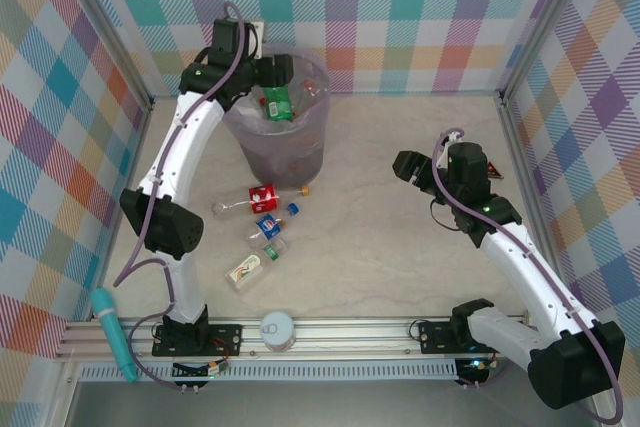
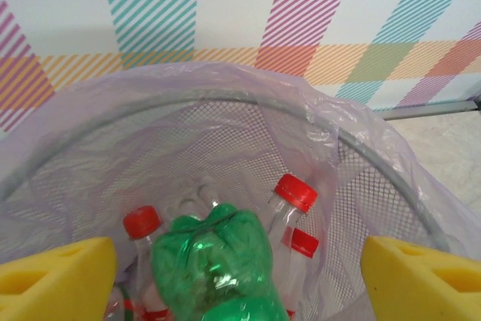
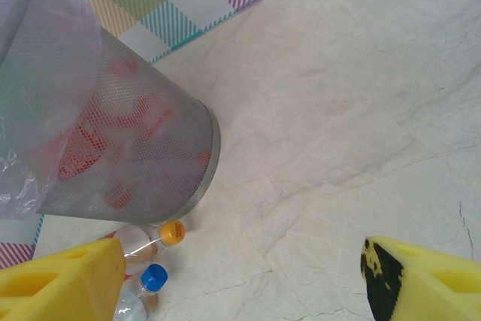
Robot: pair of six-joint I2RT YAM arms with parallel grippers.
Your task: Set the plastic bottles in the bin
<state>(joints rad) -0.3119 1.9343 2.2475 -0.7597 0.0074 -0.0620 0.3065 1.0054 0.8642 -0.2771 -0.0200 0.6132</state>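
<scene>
My left gripper (image 1: 280, 75) hangs over the bin (image 1: 283, 152), a mesh bucket lined with a lilac bag. Its yellow pads (image 2: 58, 276) stand wide apart. A green bottle (image 2: 214, 264) sits bottom-up between them, touching neither pad. Below it in the bin (image 2: 353, 148) lie clear bottles with red caps (image 2: 295, 192). On the table in front of the bin lie a red-labelled bottle (image 1: 250, 201), a blue-labelled one (image 1: 270, 224) and one more small one (image 1: 246, 270). My right gripper (image 1: 410, 169) is open over bare table at the right (image 3: 240, 283).
A white canister with a grey lid (image 1: 277, 328) stands at the near edge. A teal tool (image 1: 112, 332) lies at the near left. An orange-capped bottle (image 3: 171, 232) and a blue-capped one (image 3: 154, 277) rest by the bin's foot (image 3: 203, 186). Checked walls close in three sides.
</scene>
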